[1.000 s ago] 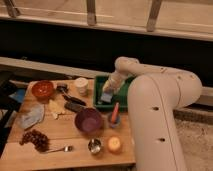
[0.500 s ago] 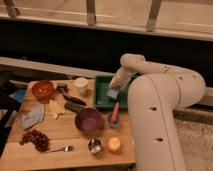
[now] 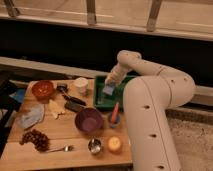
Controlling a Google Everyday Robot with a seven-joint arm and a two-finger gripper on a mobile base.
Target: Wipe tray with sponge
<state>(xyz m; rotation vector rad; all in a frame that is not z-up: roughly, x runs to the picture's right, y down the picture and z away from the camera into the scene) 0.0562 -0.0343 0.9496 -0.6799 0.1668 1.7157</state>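
The end effector (image 3: 111,86) sits over the tray (image 3: 101,101) — purple bowl (image 3: 89,120), white cup (image 3: 80,84) and carrot cup (image 3: 115,116) crowd its near and left sides.

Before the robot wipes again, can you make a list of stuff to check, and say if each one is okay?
1. Small blue-grey rectangular sponge is over the large green rectangular plastic tray: ok.
2. Gripper sits right at the sponge, above the tray's middle: ok.
3. Sponge pressed flat against the tray floor: cannot tell.
4. Tray lies wholly on the wooden table, at its back right corner: ok.
5. Round purple bowl stands very close to the tray's front rim: not ok.
6. Small cup holding an orange carrot stands very close to the tray's front edge, so a wipe could bump it: not ok.
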